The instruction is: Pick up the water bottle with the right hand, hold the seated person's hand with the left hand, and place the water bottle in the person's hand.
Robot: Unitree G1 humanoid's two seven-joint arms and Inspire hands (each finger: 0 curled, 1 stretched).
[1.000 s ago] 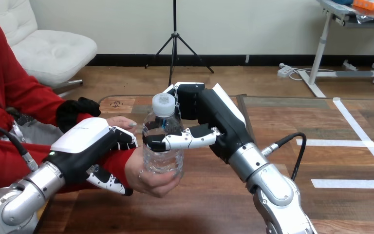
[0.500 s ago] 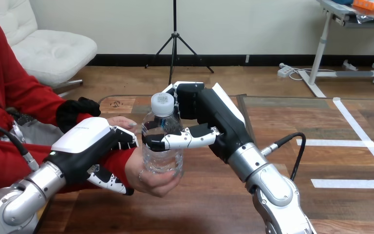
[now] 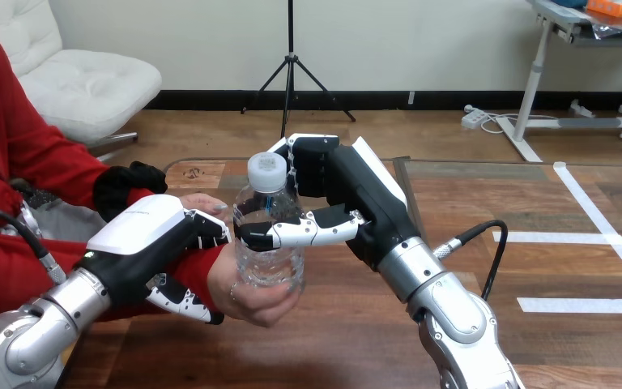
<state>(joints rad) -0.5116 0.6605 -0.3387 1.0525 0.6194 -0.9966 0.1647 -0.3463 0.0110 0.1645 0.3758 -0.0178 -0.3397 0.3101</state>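
Note:
A clear water bottle (image 3: 269, 243) with a white cap stands upright at the view's middle. My right hand (image 3: 336, 194) is shut on it, thumb across its front and fingers behind its neck. The bottle's base rests in the person's hand (image 3: 253, 298), which is palm up with fingers curled round the base. My left hand (image 3: 150, 243) is shut on the person's wrist, fingers over the red sleeve and thumb curled beneath it.
The wooden table (image 3: 470, 243) stretches out to the right, marked with white tape lines (image 3: 607, 243). A black cable (image 3: 486, 243) loops beside my right forearm. The person's other hand (image 3: 202, 203) lies just behind my left hand.
The bottle and my right hand have barely moved. My left hand and the person's hand have stayed put.

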